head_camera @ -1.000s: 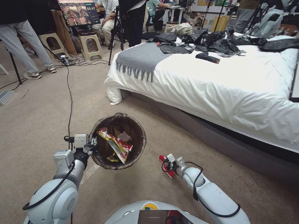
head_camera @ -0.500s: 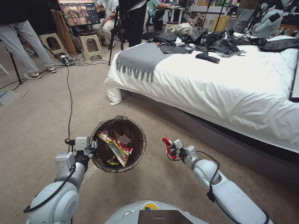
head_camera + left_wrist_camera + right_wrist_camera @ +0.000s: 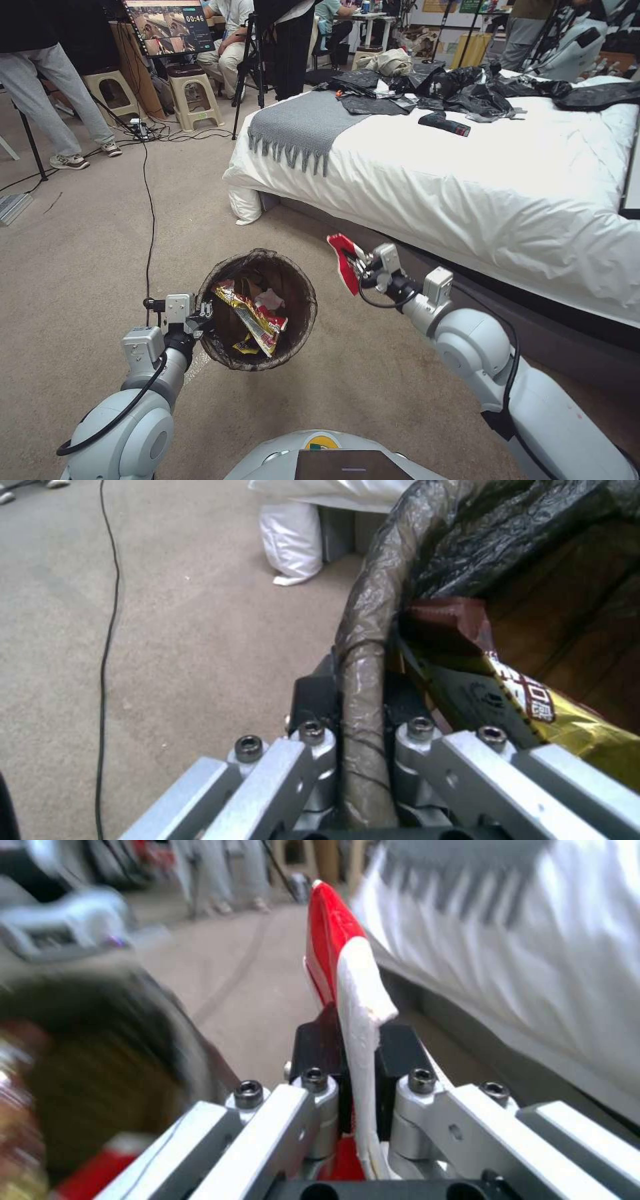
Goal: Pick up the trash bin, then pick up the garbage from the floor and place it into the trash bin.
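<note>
Our left gripper (image 3: 208, 313) is clamped tight on the rim of the trash bin (image 3: 259, 308), carrying it above the carpet (image 3: 80, 247). Just beside the bin, toward the bed (image 3: 467, 193), our right gripper (image 3: 359, 264) pinches 1 red-and-white packet (image 3: 345, 259) in midair.

- One trash bin (image 3: 260, 310), round and lined with a dark bag.
- Two grippers: the left gripper (image 3: 203, 313) clamped on the bin's rim, the right gripper (image 3: 360, 263) clamped on a packet.
- One red-and-white packet (image 3: 345, 261) held in the air.
- One yellow snack wrapper (image 3: 253, 319) inside the bin, with other litter I cannot count.
- One bed (image 3: 467, 193).
- Two stools (image 3: 193, 93).
</note>
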Robot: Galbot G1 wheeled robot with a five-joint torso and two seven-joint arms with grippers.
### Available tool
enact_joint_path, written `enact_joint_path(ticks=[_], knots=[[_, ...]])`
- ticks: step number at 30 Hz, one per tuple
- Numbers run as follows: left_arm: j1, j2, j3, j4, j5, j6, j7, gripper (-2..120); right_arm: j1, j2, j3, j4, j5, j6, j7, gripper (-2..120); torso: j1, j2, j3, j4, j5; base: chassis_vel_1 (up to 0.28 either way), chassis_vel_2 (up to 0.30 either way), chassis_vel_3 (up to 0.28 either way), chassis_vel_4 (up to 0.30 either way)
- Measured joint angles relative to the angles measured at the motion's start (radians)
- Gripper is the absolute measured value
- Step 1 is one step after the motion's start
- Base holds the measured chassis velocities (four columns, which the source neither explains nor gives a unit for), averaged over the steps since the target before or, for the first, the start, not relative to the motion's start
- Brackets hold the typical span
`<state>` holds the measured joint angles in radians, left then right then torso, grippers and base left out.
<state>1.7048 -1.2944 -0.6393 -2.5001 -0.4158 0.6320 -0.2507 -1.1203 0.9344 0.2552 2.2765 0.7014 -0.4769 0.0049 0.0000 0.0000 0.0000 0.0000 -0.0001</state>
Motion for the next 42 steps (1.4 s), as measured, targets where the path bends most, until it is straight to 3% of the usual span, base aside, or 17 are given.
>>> enact_joint_path(ticks=[10,17,26,39,42], knots=[[0.003,0.006,0.0,0.0,0.0,0.0,-0.001,5,0.234,-0.031,-0.098,0.05,0.226,-0.068,0.021,4,0.0,0.0,0.0,0.0,0.0,0.0,0.0,0.0,0.0],[0.003,-0.003,0.0,0.0,0.0,0.001,-0.002,5,0.444,-0.037,-0.271,0.057,0.333,-0.078,0.039,4,0.0,0.0,0.0,0.0001,-0.0001,0.0,0.0,0.0,0.0],[0.004,-0.001,-0.002,0.0,-0.001,0.003,-0.002,5,0.523,-0.021,-0.459,0.05,0.336,-0.086,0.064,4,0.0,0.0,0.0,0.0,-0.0001,0.0,0.0,0.0,0.0],[-0.01,0.002,-0.002,0.0,-0.008,0.004,-0.002,5,0.515,-0.004,-0.583,0.022,0.28,-0.096,0.091,4,0.0,0.0,0.0,-0.0002,-0.0001,0.0,0.0,0.0,0.0],[-0.011,0.0,-0.001,0.0,-0.01,0.005,-0.002,5,0.513,0.003,-0.608,0.006,0.265,-0.098,0.132,18,0.0,0.0,0.0,-0.0001,0.0,0.0,0.0,0.0,0.0]])
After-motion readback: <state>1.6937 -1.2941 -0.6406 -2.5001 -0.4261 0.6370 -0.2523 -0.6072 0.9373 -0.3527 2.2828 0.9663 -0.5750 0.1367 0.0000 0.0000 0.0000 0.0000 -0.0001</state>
